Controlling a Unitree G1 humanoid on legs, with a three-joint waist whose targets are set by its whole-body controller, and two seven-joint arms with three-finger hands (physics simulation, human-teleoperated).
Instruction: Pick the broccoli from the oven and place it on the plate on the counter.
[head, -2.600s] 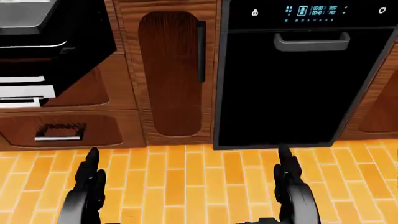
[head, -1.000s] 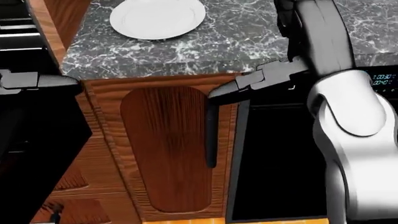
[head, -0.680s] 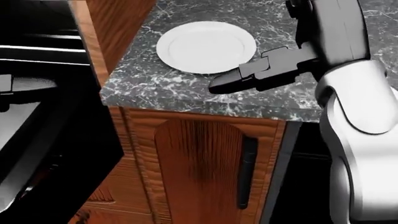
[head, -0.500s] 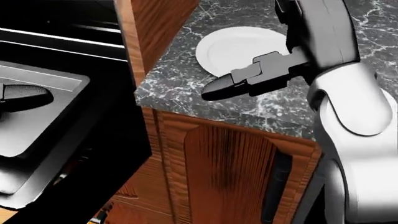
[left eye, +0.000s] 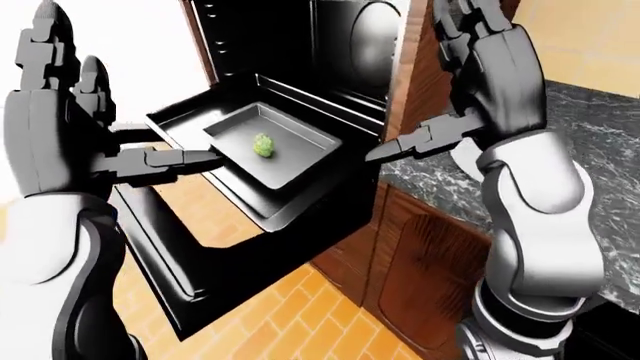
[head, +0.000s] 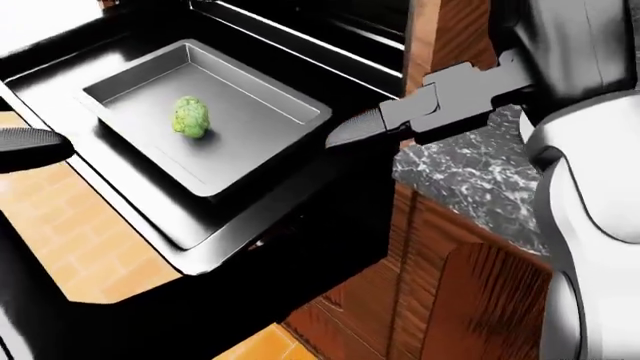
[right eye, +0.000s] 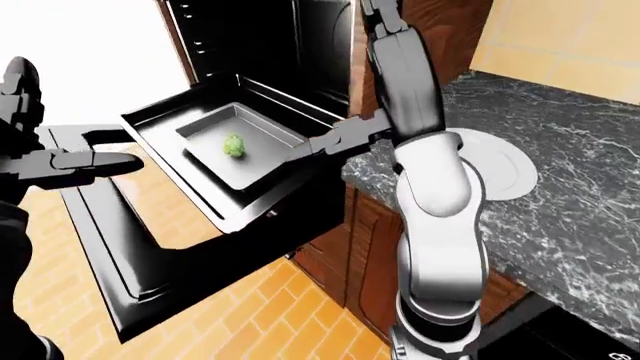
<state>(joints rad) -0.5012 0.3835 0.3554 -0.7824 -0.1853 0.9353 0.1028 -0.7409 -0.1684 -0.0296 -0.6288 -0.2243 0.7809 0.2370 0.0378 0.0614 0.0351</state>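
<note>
A small green broccoli (head: 190, 118) lies in a grey baking tray (head: 250, 139) on the black rack pulled out of the open oven (left eye: 300, 45). It also shows in the left-eye view (left eye: 263, 145). The white plate (right eye: 505, 176) sits on the dark marble counter (right eye: 590, 202) to the right of the oven, partly hidden by my right arm. My left hand (left eye: 120, 105) is open and empty, raised left of the tray. My right hand (left eye: 425, 82) is open and empty, raised right of the tray, its thumb pointing toward the oven.
The oven door (right eye: 120, 255) hangs open downward over the orange tiled floor (left eye: 300, 315). Wooden cabinets (left eye: 420, 262) stand under the counter. A tall wooden panel (left eye: 420, 60) separates the oven from the counter.
The whole view has swung left and away from the plate and counter edge to the open oven. The tray and broccoli have come into view. My right hand stays raised and open.
</note>
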